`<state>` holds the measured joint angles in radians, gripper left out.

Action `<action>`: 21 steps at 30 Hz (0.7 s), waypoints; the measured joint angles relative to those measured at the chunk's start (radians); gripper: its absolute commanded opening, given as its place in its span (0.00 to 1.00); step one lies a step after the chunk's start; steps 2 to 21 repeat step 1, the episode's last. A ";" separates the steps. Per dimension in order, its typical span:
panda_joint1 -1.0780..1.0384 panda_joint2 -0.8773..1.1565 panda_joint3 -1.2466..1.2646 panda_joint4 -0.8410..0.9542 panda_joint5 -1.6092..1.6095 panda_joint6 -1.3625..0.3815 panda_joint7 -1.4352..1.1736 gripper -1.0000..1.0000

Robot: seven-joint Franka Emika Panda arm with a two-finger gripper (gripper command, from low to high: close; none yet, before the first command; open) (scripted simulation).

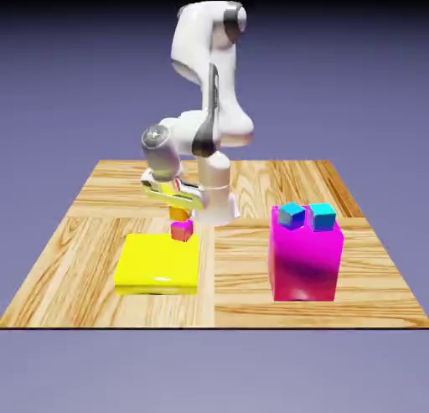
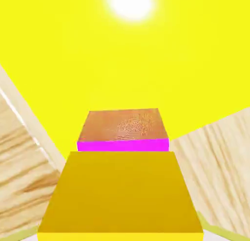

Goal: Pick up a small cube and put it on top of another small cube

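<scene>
Flanking the orange cube (image 2: pixel 121 193), the fingers (image 2: pixel 213 237) stand one at each side; whether they pinch it or have slack cannot be told. Directly beneath, with no clear gap, lies the pink cube (image 1: pixel 182 230), set slightly toward the exterior view's right. Beyond is the yellow block (image 1: pixel 157 259) on the table (image 1: pixel 230 307). The coming release likely turns on this vertical alignment.

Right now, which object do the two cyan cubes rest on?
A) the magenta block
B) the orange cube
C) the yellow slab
A: both cyan cubes sit on top of the magenta block, away from the yellow slab.
</scene>
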<state>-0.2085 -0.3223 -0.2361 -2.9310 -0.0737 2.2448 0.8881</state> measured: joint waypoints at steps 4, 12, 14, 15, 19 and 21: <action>0.000 0.000 0.000 0.000 0.000 0.000 0.000 1.00; 0.000 0.000 0.000 0.000 0.000 0.000 0.000 1.00; 0.000 0.000 0.000 0.000 0.000 0.000 0.000 1.00; 0.000 0.000 0.000 0.000 0.000 0.000 0.000 1.00; 0.000 0.000 0.000 0.000 0.000 0.000 0.000 1.00; 0.000 0.000 0.000 0.000 0.000 0.000 0.000 1.00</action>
